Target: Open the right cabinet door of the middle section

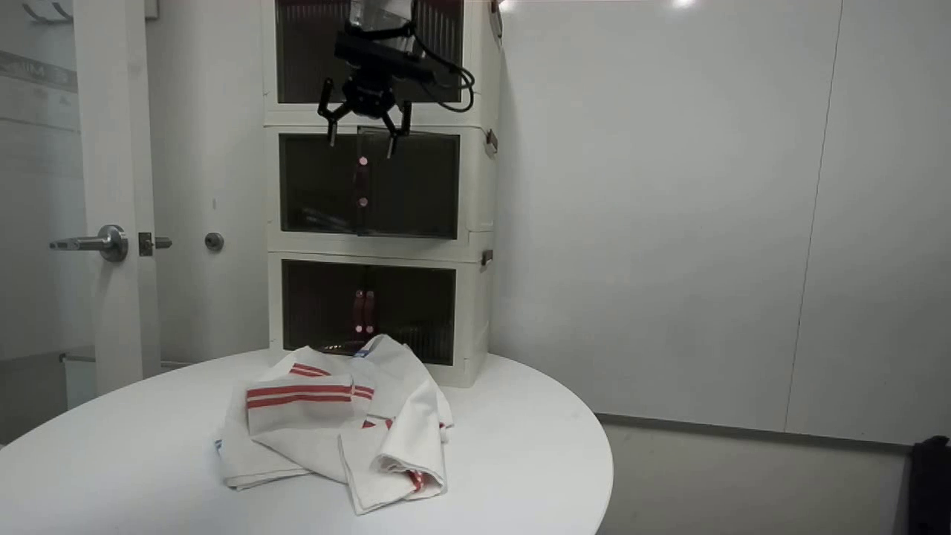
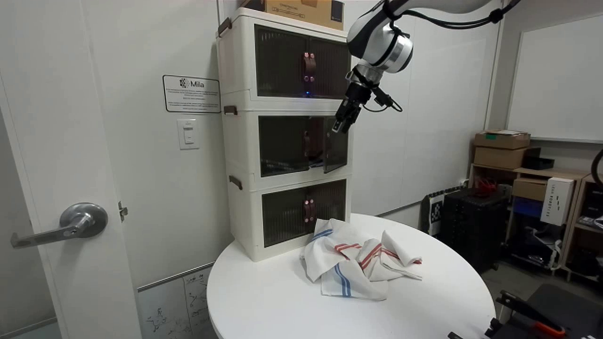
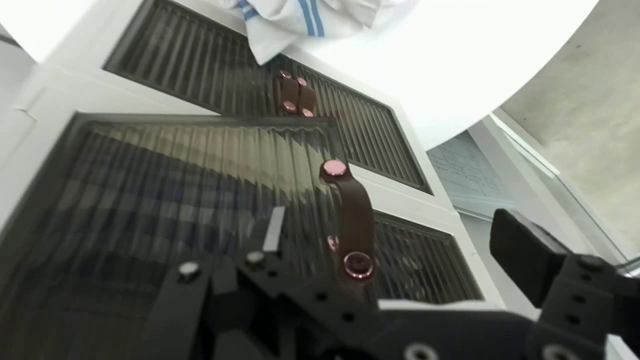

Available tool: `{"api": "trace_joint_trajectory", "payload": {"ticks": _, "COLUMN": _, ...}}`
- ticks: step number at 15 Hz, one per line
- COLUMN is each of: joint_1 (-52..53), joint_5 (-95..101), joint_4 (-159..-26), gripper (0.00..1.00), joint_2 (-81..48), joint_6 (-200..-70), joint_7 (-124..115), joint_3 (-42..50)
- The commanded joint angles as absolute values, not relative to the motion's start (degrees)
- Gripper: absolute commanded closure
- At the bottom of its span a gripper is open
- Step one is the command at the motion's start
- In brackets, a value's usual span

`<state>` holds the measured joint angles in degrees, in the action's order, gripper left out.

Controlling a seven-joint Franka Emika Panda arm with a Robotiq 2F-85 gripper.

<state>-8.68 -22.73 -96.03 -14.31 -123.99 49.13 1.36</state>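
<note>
Narrow gap into white-framed middle box between ajar grey-tinted see-through right door and matching left panel. Door's free edge juts into approach. Crumpled white striped cloth partly blocks front of bottom white-framed box.

The right cabinet door looks like glossy, ribbed see-through plastic, its strap leathery with shiny metal studs. The towel is matt cloth, the counter smooth, the door handle satiny metal, the end effector dull-finished.
</note>
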Motion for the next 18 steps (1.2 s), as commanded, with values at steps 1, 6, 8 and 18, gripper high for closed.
{"api": "trace_joint_trajectory", "payload": {"ticks": 1, "joint_1": -6.1, "joint_5": -11.0, "joint_4": -97.4, "gripper": 0.0, "joint_2": -10.6, "joint_6": -123.9, "joint_7": 34.7, "joint_3": 3.0}}
{"api": "trace_joint_trajectory", "payload": {"ticks": 6, "joint_1": -4.7, "joint_5": -0.3, "joint_4": -95.3, "gripper": 0.0, "joint_2": -9.2, "joint_6": -116.8, "joint_7": 20.4, "joint_3": 2.0}}
{"api": "trace_joint_trajectory", "payload": {"ticks": 8, "joint_1": -4.4, "joint_5": -2.0, "joint_4": -93.9, "gripper": 0.0, "joint_2": -9.4, "joint_6": -111.9, "joint_7": 21.1, "joint_3": 1.2}}
{"api": "trace_joint_trajectory", "payload": {"ticks": 18, "joint_1": -1.9, "joint_5": -3.1, "joint_4": -87.8, "gripper": 0.0, "joint_2": -12.5, "joint_6": -109.5, "joint_7": 8.0, "joint_3": 0.0}}
